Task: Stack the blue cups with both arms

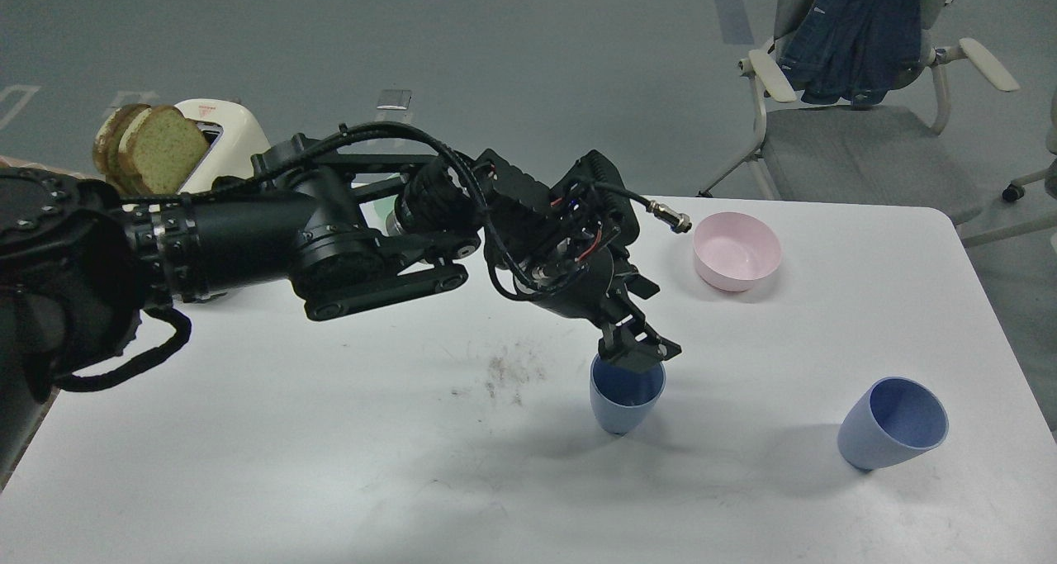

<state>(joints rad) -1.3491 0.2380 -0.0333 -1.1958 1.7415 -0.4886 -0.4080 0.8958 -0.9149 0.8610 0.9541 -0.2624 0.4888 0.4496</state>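
Note:
One blue cup (625, 403) stands upright at mid-table, its dark inside facing up. My left gripper (637, 354) comes down from the upper left and is above the cup, its black fingers spread open clear of the rim. The second blue cup (892, 424) rests apart near the right front of the table, standing upright with its mouth up. My left arm (347, 242) stretches across the table from the left. My right arm and its gripper are out of view.
A pink bowl (737, 250) sits at the back right of the white table (330, 465). A mint-green bowl (381, 214) is mostly hidden behind my arm. A cream toaster (223, 139) with bread slices stands back left. A chair (850, 93) stands beyond the table.

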